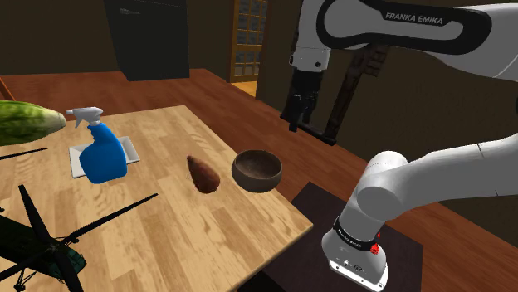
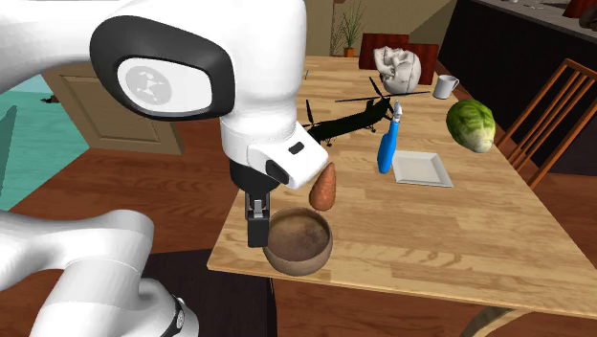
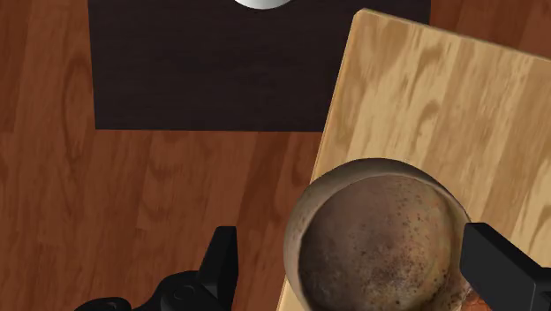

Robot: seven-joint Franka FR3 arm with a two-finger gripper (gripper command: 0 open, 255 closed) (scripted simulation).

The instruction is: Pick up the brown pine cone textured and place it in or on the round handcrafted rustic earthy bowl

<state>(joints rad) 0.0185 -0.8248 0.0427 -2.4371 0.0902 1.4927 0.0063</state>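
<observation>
Hand (image 3: 358, 265) wide open, holding nothing, over the bowl (image 3: 375, 238).
The wrist view shows the bowl empty; the shoulder view shows the cone (image 1: 202, 174) on the bench (image 1: 166, 240) beside it.

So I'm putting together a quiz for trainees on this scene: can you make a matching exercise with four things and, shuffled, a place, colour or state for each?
Things:
1 cone
2 bowl
3 spray bottle
4 gripper

Descriptions:
A blue, by the white plate
B open, up in the air
C empty, near the edge of the table
D lying on its side next to the bowl

Pairs: 1-D, 2-C, 3-A, 4-B
</observation>
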